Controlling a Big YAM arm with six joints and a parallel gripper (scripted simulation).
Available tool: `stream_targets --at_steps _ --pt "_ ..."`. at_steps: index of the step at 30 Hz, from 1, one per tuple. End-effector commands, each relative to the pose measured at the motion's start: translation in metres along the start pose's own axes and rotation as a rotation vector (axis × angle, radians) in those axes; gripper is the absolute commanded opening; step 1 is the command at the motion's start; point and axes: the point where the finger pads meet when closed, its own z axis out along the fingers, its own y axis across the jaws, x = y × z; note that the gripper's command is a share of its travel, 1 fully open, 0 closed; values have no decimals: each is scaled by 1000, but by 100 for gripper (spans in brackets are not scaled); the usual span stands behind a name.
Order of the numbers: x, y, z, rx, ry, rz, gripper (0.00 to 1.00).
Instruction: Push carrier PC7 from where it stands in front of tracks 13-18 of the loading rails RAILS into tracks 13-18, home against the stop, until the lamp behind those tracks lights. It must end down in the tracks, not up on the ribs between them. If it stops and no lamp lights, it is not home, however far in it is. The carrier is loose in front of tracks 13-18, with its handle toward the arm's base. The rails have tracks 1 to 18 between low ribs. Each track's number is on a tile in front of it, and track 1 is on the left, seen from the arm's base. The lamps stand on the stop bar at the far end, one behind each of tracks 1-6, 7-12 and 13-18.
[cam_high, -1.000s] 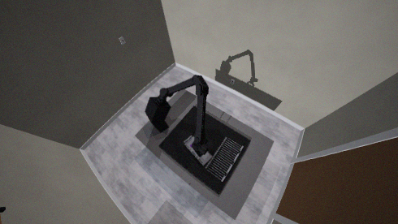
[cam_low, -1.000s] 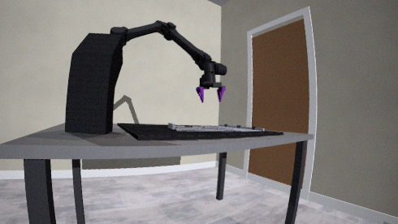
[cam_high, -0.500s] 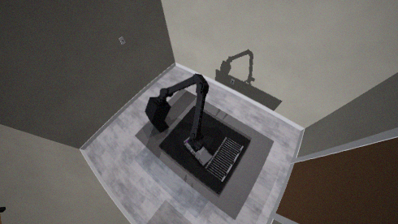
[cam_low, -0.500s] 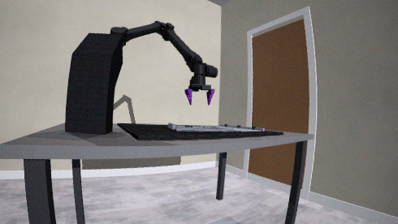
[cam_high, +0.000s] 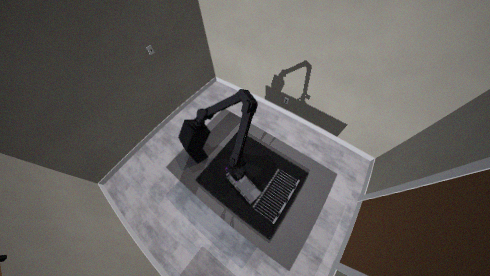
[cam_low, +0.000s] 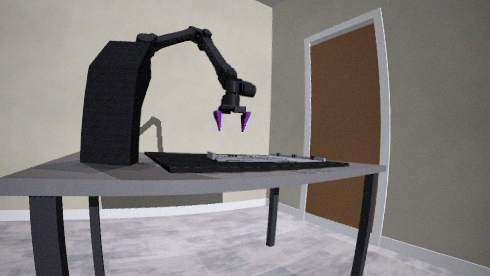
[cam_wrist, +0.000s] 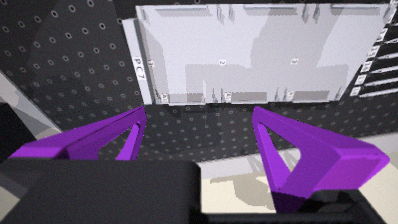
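Carrier PC7 (cam_wrist: 250, 50) is a flat light grey plate lying on the black perforated mat, with its handle bar and the label PC7 (cam_wrist: 140, 67) on its left edge in the wrist view. It also shows in the top view (cam_high: 248, 189), in front of the rails. The loading rails RAILS (cam_high: 277, 196) show as ribbed grey tracks beyond it; their numbered tiles (cam_wrist: 367, 65) show at the right edge of the wrist view. My gripper (cam_wrist: 199, 112) (cam_low: 231, 121) has purple fingers, is open and empty, and hangs well above the mat, near the carrier's side edge. No lamp is visible.
The black mat lies on a grey table (cam_low: 200, 175). The arm's tall black base (cam_low: 112, 105) stands at the table's back left. A brown door (cam_low: 345, 125) is in the wall to the right.
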Motion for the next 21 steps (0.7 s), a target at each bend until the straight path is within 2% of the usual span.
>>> stream_targets --at_steps 1,6,7,8,11,13,14,17,18,19,21 --pt "-13 6 -4 17 -11 -29 100" --pt "-13 32 -1 16 -8 -20 100" --pt "3 40 -3 -3 -16 -9 100" --pt "-3 39 -7 10 -18 -22 100" --pt "-16 58 -1 -6 -19 -31 100" --pt "-16 58 -1 -6 -19 -31 100" --pt "-10 58 -6 9 -17 -13 100" --pt "-15 70 -2 -2 -17 -26 100" --pt "-8 72 0 -12 -14 -14 100" --pt "-14 68 -3 3 -17 -24 100" --pt "-15 63 -3 9 -18 -29 100"
